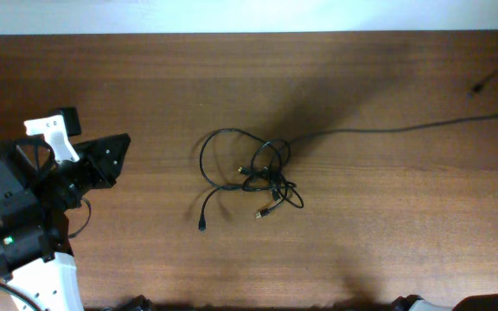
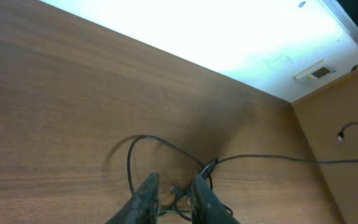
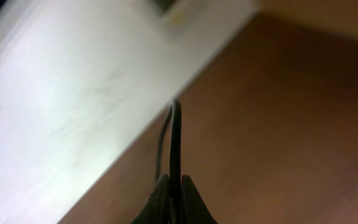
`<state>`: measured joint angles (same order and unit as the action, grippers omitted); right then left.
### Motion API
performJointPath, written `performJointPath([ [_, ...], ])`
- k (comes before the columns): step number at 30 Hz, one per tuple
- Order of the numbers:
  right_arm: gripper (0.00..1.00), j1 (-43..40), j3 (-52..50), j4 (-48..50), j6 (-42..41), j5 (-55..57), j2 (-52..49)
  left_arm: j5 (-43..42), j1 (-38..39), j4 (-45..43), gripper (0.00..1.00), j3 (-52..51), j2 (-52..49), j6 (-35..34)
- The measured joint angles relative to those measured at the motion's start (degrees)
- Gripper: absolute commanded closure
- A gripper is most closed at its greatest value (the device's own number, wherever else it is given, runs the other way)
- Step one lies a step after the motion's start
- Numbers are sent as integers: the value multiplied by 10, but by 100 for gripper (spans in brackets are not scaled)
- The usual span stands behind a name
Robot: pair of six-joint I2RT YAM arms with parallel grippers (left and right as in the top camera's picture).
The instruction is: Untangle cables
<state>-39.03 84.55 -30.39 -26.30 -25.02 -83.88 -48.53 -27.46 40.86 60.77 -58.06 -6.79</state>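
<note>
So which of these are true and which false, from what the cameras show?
1. The cable bundle lies near the middle of the table. True.
2. The left end effector is clamped on the bundle. False: it is open and away from the bundle, over the table's left side.
3. The right end effector pinches a thin black cord. True.
4. Every cord is coiled inside the bundle. False: a long cord runs from it to the table's right edge.
</note>
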Motion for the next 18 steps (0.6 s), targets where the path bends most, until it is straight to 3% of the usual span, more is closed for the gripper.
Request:
performJointPath([
  [4,96,80,0,49,2,-131,0,-56,0,0,47,1,0,-5],
  [5,96,109,0,67,2,-161,0,-73,2,2,40,1,0,-3],
  [6,96,144,0,90,2,-192,0,-85,12,5,28,2,0,-3],
  [7,96,181,0,110,-7,-218,-1,-91,26,12,9,2,1,1],
  [10,96,299,0,168,-27,-283,-1,-102,91,26,1,2,2,37],
  [14,96,424,0,217,-57,-324,-1,-55,208,28,1,3,2,85],
  [18,96,490,0,332,-120,-341,-1,-28,242,28,1,5,-6,113],
])
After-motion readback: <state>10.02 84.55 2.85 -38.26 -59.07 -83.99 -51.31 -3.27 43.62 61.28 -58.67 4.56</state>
